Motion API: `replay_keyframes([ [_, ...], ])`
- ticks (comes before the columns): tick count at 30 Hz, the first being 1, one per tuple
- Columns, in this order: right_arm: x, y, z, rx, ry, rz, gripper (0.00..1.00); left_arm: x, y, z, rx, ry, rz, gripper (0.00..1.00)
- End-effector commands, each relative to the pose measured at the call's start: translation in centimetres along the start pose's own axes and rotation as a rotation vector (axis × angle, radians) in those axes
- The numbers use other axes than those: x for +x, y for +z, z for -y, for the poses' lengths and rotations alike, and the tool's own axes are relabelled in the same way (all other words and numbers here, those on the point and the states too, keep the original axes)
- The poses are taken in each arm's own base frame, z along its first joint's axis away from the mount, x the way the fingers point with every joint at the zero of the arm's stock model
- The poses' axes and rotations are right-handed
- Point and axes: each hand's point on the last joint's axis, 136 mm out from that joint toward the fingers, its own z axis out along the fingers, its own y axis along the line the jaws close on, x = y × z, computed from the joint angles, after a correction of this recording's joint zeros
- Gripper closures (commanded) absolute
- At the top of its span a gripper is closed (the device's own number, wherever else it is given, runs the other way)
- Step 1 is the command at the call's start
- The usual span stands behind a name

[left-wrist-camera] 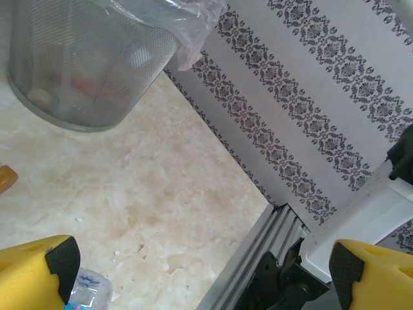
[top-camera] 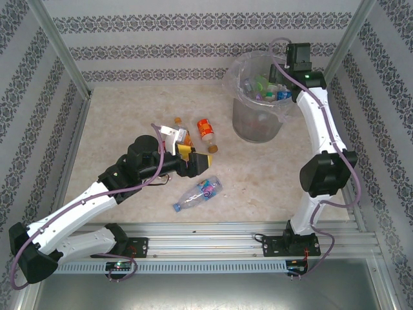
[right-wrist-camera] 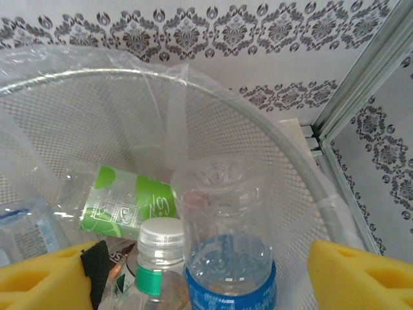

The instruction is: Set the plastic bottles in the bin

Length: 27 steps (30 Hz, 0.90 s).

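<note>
Right wrist view: right pincer held apart, clear blue-labelled plastic bottle seen unclamped inside tall grey mesh bin. Overhead: bin located at 1 o'clock; left pincer held apart at counter centre.

My top camera hangs above and behind the arm bases. It looks down on the whole table, with the bin small in the upper right of the frame. My left wrist camera sits high over the table and faces across it toward the bin in its upper left, with the tips of the left gripper in the bottom corners. My right wrist camera is very close, peering down into the bin's mouth between the tips of the right gripper. All three views share the bin.
</note>
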Motion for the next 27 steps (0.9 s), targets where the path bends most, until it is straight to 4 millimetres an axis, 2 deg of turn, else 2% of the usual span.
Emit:
replay_keyframes([
  [1,-2.4,-3.7,0.8,-0.018,0.026,0.067,0.19,0.4,-0.4,0.0,-0.009,0.022,0.0,0.0],
  [6,-2.4,-6.8,0.2,-0.093,0.053,0.089,0.15,0.8,-0.5,-1.5,-0.086,0.042,-0.009,0.0],
  [10,-1.3,-10.1,-0.9,-0.196,0.079,0.091,0.11,1.1,-0.8,-3.3,-0.197,0.067,-0.042,0.0],
  [15,2.8,-14.0,-3.5,-0.348,0.096,0.038,0.1,1.7,-0.5,-5.0,-0.278,0.053,-0.092,0.0],
  [20,8.7,-17.7,-7.5,-0.52,0.047,-0.034,0.11,1.7,-0.1,-4.5,-0.24,0.049,-0.09,0.0],
  [24,12.9,-19.5,-10.7,-0.629,-0.01,-0.107,0.12,1.8,-0.2,-3.1,-0.162,0.079,-0.099,0.0],
  [27,15.8,-19.4,-12.8,-0.683,-0.032,-0.157,0.15,2.0,-0.5,-3.0,-0.154,0.086,-0.097,0.0],
])
